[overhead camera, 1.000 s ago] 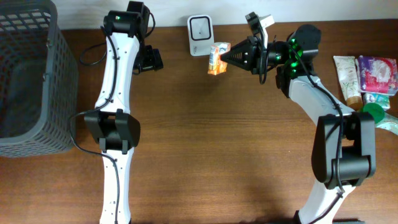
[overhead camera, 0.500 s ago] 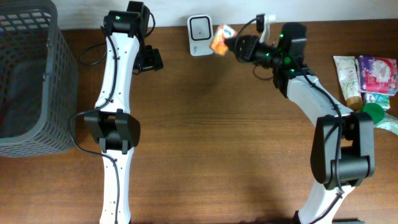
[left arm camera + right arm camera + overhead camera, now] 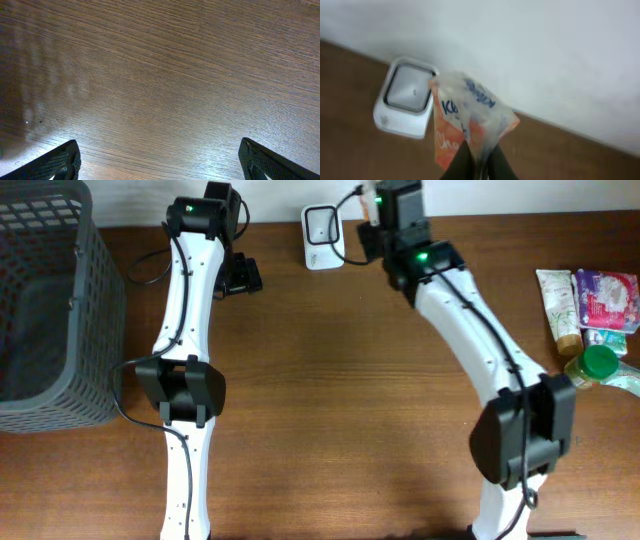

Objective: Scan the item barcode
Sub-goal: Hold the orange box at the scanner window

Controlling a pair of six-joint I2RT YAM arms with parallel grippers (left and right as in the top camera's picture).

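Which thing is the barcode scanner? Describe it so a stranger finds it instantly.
Go to the table's back edge, by the white wall, near its middle. The barcode scanner stands there: a small white box with a dark square window, unlike the orange packet the right claw holds beside it.

The bench [image 3: 160, 75] is brown fine-grained wood with a dull sheen. The packet [image 3: 465, 120] in the right tool [image 3: 477, 159] is crinkled, glossy plastic film. Left of that tool, the scanner [image 3: 405, 102] is smooth white plastic, its window glassy.

White arm links [image 3: 192, 300], black joints [image 3: 185, 390], black cables [image 3: 118, 395], green indicator light [image 3: 421, 256]
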